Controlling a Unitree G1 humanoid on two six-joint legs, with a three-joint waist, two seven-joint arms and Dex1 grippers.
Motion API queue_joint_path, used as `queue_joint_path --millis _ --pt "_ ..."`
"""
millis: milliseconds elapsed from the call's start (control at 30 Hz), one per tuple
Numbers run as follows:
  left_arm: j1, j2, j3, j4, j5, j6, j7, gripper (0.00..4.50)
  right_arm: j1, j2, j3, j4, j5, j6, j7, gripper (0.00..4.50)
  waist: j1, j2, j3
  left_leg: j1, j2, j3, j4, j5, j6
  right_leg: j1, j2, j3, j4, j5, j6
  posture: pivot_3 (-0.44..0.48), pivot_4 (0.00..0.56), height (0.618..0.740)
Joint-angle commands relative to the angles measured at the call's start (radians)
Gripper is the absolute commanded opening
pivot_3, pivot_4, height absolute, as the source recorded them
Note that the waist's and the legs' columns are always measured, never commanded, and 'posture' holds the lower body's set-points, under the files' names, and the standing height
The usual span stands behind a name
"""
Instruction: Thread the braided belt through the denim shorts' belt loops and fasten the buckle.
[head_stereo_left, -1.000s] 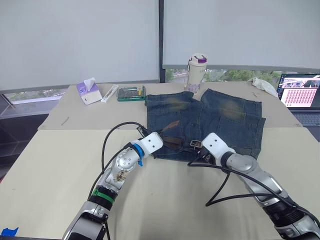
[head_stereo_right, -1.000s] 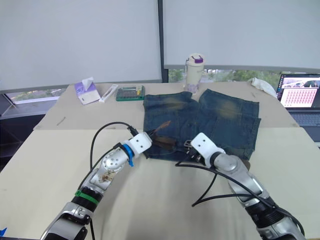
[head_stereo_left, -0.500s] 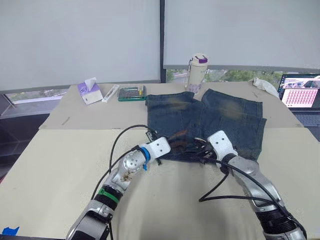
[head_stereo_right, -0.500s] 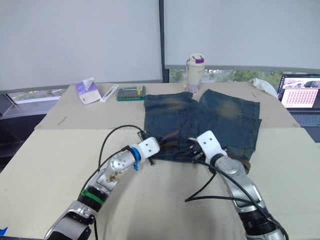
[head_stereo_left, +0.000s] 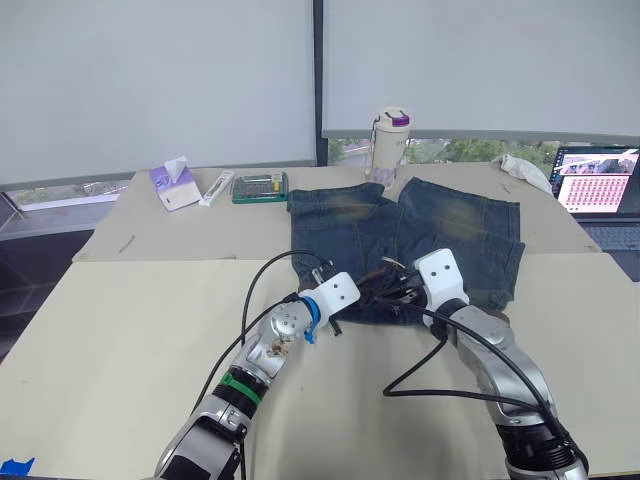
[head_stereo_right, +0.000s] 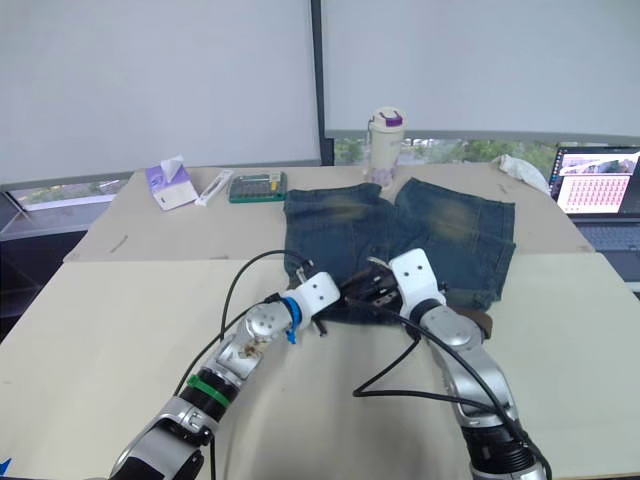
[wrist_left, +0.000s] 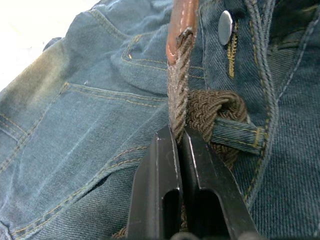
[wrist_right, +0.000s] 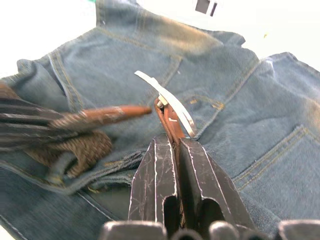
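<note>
I see a pale beige tabletop (head_stereo_left: 120, 330) with the denim shorts (head_stereo_left: 450, 235) spread flat toward its far edge, waistband nearest me. Along that far edge sit a tissue box (head_stereo_left: 174, 185), a white flat tool (head_stereo_left: 217, 187), a green case (head_stereo_left: 260, 186) and a drink bottle (head_stereo_left: 392, 145). A laptop (head_stereo_left: 598, 195) and crumpled white cloth (head_stereo_left: 525, 170) occupy the far right corner.

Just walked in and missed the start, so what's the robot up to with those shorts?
It is fastening a braided belt on denim shorts lying on the table. The left gripper pinches the belt's free end beside a belt loop; the right gripper holds the buckle end. The two ends meet at the waistband, not yet joined.
</note>
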Motion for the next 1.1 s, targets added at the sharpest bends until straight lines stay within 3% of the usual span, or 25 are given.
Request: queue_joint_path --millis 33,1100 --pt "-0.017 -0.019 0.011 0.014 -0.013 0.035 0.019 0.00 -0.006 0.005 0.016 -0.058 -0.014 -0.020 0.003 0.01 0.000 0.000 0.000 0.000 0.000 0.000 0.000 0.000 0.000 0.000 0.000 0.000 0.000 0.000 0.000 0.000 0.150 0.740" --pt "0.003 -0.128 0.022 -0.056 -0.117 0.057 0.028 0.00 0.046 0.005 0.149 -0.004 -0.157 -0.094 0.051 0.01 -0.004 0.000 0.000 0.000 0.000 0.000 0.000 0.000 0.000 0.000 0.000 0.000 0.000 0.000 0.000 0.000 0.150 0.740"
